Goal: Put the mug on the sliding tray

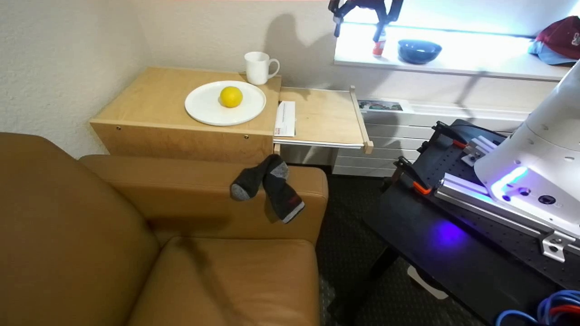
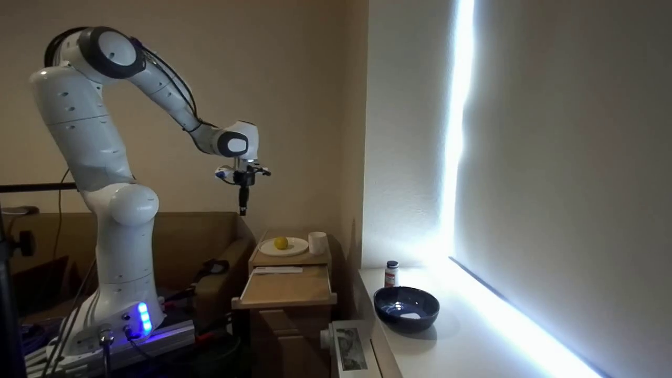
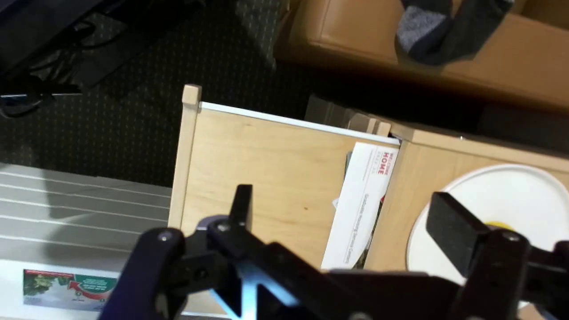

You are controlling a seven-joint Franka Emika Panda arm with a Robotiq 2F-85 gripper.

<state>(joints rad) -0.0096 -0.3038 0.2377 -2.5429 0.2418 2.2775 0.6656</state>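
Mug stands atop cabinet, next to drawn-out sliding tray

Your gripper hangs pointing down, well above the level of the cabinet, with its jaws spread wide, at the end of the white robot arm. The small white mug, upright in both exterior views, stands close to the wall and near the edge from which the tray extends, its handle turned toward the tray's side. Just beside it you have a white plate bearing a yellow fruit; whether mug and plate touch, you cannot tell. On the tray, next to the cabinet, lies a white paper, its red print reading "HOME" in your wrist view. There, one jaw shows across the tray and the other across the plate, hiding part of the fruit. Dark socks with grey patches drape over the brown sofa armrest, beside the cabinet, in an exterior view. In both exterior views, you see a dark blue bowl on the windowsill, near a small bottle with a red and white label; farther along, in an exterior view, sits a dark red cap with a light blue brim
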